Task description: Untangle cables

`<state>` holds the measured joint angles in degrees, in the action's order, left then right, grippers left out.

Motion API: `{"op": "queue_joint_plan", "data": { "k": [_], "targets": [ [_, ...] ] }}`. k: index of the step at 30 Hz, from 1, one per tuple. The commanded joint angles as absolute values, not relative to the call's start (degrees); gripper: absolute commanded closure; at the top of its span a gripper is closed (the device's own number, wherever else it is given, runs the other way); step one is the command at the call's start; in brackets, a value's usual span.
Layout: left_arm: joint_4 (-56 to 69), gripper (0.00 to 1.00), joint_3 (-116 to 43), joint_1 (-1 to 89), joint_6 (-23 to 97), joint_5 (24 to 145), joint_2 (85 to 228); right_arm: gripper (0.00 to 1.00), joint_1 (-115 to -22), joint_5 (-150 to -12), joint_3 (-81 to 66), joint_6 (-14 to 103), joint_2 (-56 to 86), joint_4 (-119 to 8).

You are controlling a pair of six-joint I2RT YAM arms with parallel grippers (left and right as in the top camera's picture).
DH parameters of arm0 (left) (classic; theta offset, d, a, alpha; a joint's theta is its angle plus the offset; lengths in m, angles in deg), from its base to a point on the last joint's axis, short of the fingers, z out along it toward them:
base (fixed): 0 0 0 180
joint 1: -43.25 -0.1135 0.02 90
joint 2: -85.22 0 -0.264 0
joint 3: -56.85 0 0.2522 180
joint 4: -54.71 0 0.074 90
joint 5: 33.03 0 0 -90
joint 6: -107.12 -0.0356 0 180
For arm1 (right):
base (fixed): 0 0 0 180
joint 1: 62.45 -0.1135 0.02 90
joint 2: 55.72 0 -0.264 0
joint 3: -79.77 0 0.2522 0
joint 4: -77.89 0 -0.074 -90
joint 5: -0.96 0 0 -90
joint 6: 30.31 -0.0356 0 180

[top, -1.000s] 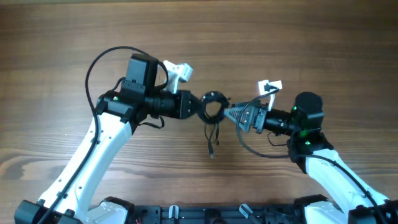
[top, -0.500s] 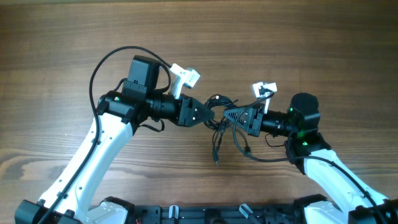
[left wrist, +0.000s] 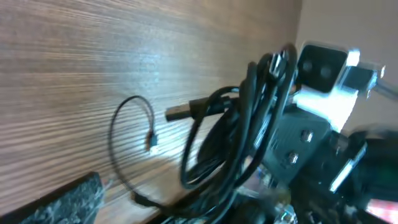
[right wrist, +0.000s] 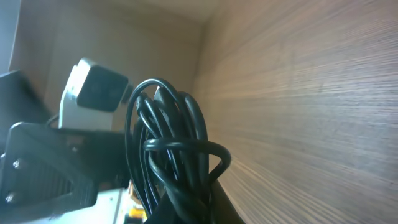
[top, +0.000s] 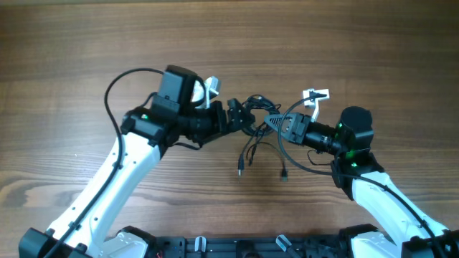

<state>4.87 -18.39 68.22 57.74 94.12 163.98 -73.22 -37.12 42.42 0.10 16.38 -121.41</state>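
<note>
Overhead: shows right gripper [top: 271, 123] clamped on cables [top: 251, 147], left gripper [top: 239, 117] spread open. Left wrist: adds plug [left wrist: 180, 113], unseen in right wrist.

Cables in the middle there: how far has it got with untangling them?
Little looks done: the cables are one knotted clump, with only a few plug ends hanging loose. In hand: the right fingers pinch the clump; the left fingers stand open beside it. Left: separating every cord.
</note>
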Motion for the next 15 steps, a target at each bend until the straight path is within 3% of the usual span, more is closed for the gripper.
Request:
{"op": "queue_joint_plan", "data": {
  "k": [1, 9, 15],
  "targets": [
    [8.94, 0.08, -19.06, 73.62, 75.10, 84.94, 164.09, 0.95, -73.09, -42.59, 42.28, -2.00, 16.05, -121.41],
    [9.99, 0.42, -19.06, 82.18, 88.01, 65.33, 164.15, 0.96, -73.44, -41.19, 42.26, -3.73, 16.05, -119.40],
    [10.16, 0.44, -19.06, 82.25, 94.05, 60.96, 164.50, 0.96, -73.44, -39.02, 42.28, -3.27, 16.05, -119.37]
  ]
}}
